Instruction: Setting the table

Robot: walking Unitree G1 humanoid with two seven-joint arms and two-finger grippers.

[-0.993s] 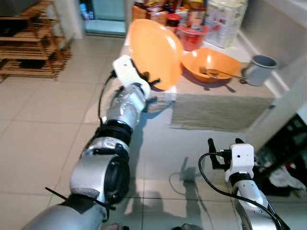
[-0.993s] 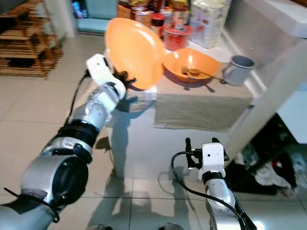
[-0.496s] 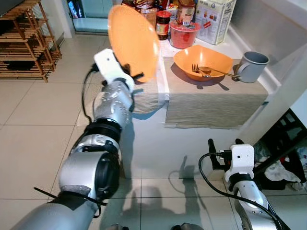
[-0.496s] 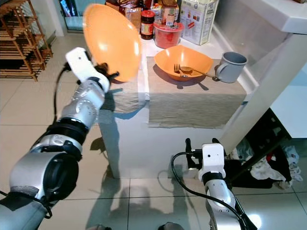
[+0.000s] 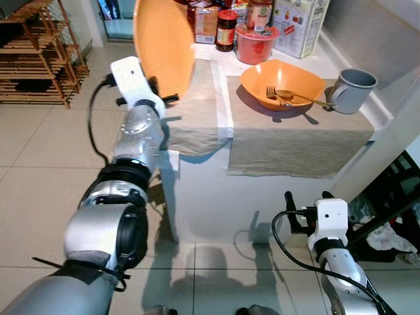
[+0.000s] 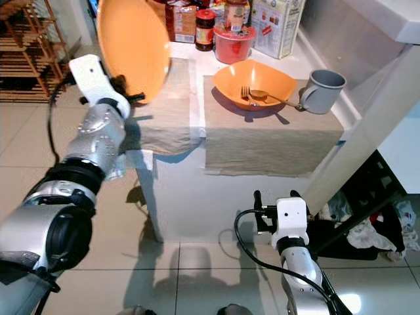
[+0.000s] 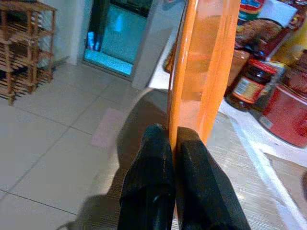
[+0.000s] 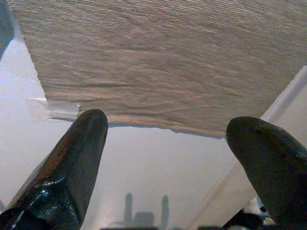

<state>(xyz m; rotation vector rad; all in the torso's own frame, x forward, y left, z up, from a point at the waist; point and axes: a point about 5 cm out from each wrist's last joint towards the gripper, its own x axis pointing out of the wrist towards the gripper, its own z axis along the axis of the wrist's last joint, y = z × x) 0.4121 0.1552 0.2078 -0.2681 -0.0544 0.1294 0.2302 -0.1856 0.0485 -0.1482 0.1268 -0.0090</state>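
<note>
I've got the left gripper (image 7: 171,143) pinched tight on the rim of the orange plate (image 5: 161,42), and the plate is standing nearly on edge, up above the far-left corner of the white table (image 5: 203,190). Below it lies the left placemat (image 5: 197,111), bare, which I judge is where this plate belongs. The right placemat (image 5: 295,141) already carries an orange bowl (image 5: 285,82) with a fork (image 5: 272,95) and spoon in it, and a grey mug (image 5: 351,92) just to its right.

The worry: I'm holding by a thin edge grip only, so if I tilt the plate flat too fast it could pivot between the fingers or slip out. Swing wide to the far side and it could knock the red-lidded jar (image 5: 226,29) or red tub (image 5: 256,42) near it.

The right gripper (image 8: 168,158) hangs low in front of the table, fingers spread wide, holding nothing.

The plate's top is cut off by the frame, and its face hides what stands behind it.
</note>
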